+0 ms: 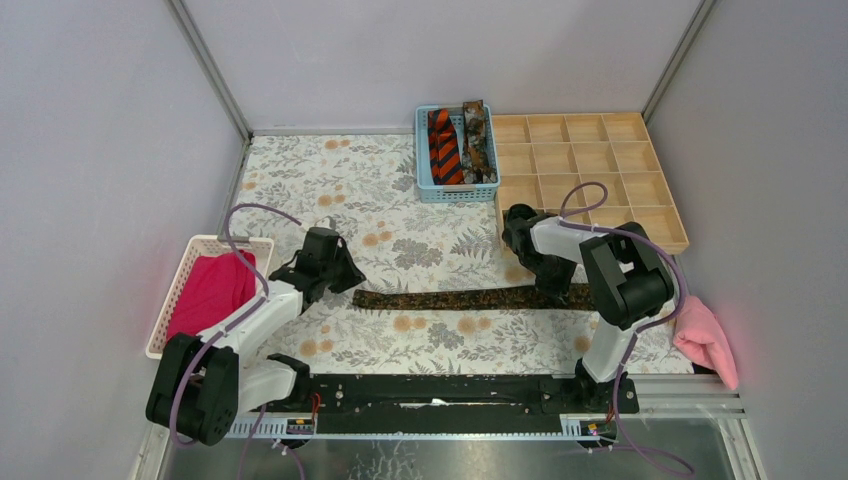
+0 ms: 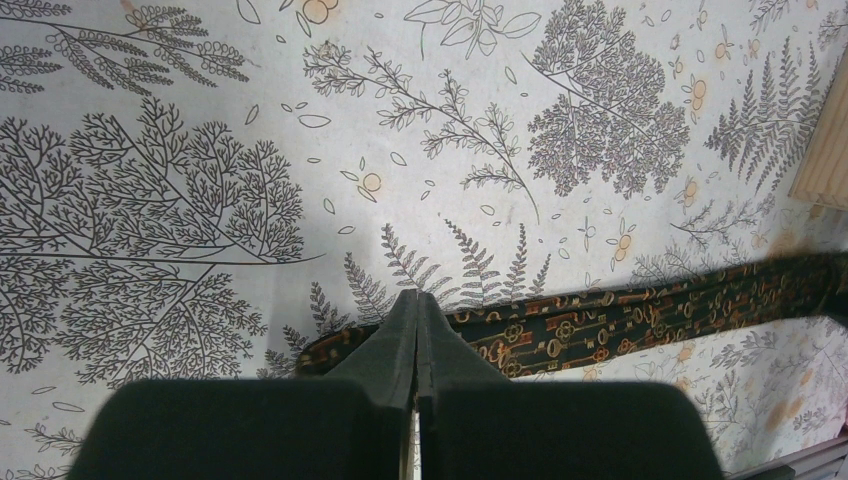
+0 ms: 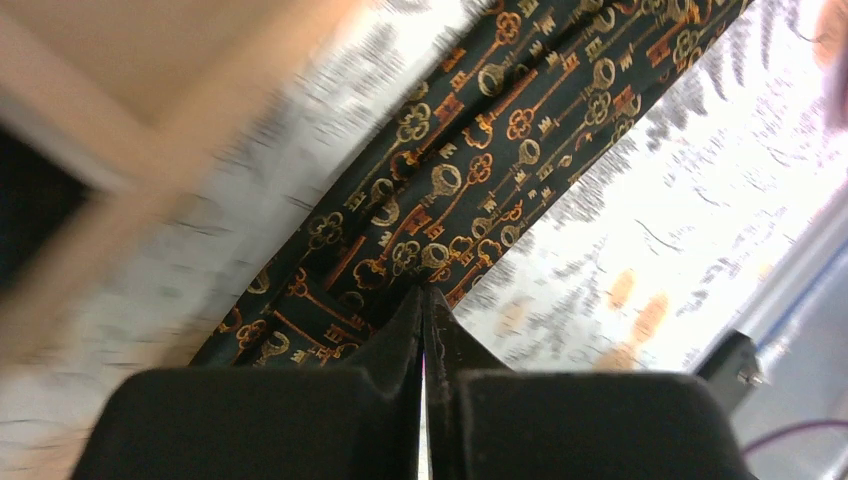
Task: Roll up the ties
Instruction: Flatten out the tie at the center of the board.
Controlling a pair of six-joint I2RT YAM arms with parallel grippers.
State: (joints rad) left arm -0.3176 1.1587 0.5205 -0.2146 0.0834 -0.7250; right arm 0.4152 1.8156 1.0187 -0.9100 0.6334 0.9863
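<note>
Now | dark brown key-patterned fabric tie (image 1: 460,298) lies crosswise | left gripper (image 2: 417,305) and right gripper (image 3: 424,300) at opposite ends | both closed tight, left empty, right pinching the tie

— What covers the worktop (image 1: 330,180)?
— A pale sheet printed with grey ferns, branches and small orange flowers.
— And at the far edge?
— A blue basket (image 1: 455,196) with slotted walls stands there. Just beside it on the right lies a wooden tray (image 1: 590,160), split into a grid of square compartments, four across.
— Anything on the left?
— A white basket (image 1: 230,241) sits at the worktop's left edge, with a magenta cloth (image 1: 210,295) bunched inside it.
— The right side?
— A pink cloth (image 1: 705,340) hangs over the near right corner, well apart from the tray.
— What surrounds it all?
— Plain grey walls (image 1: 100,120) on three sides.
</note>
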